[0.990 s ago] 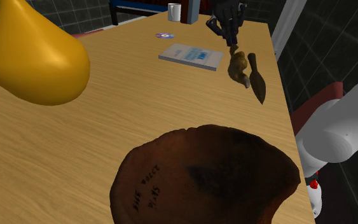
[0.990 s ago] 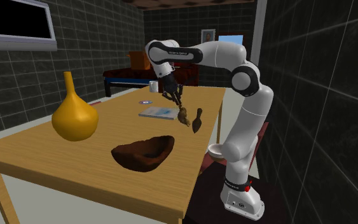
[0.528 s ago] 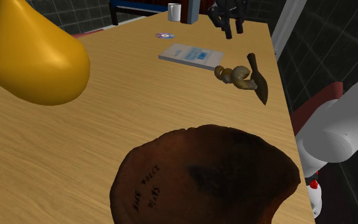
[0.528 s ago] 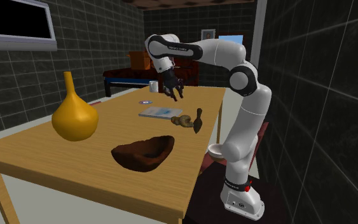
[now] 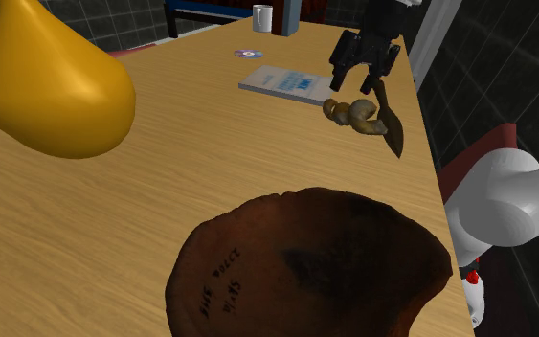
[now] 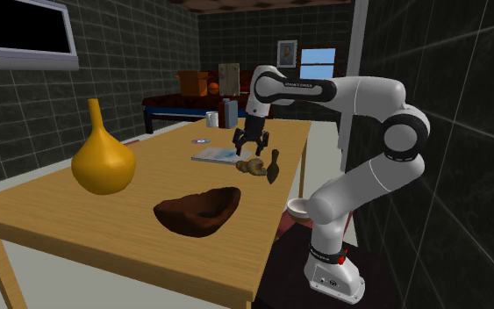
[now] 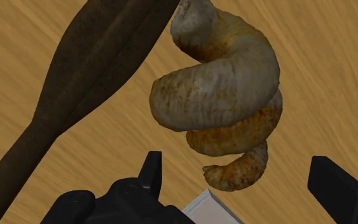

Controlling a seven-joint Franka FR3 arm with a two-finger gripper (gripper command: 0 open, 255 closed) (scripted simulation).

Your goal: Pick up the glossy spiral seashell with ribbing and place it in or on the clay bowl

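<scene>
Dark-tiled room, long wooden table (image 5: pixel 114 220). On the shoulder view's left, a yellow vase (image 5: pixel 52 81); nearest, a brown bowl (image 5: pixel 305 268). Farther on, a book (image 5: pixel 288 84), then a dark paddle (image 5: pixel 390 120) by the table's right edge. Between them, lying on the table and against the paddle, the ribbed tan shell (image 5: pixel 353 112), well apart from the bowl. Just above it, the gripper (image 5: pixel 355 84), jaws spread wide, holding nothing. At the far end, a mug (image 5: pixel 262 18) and a disc (image 5: pixel 248 54).
</scene>
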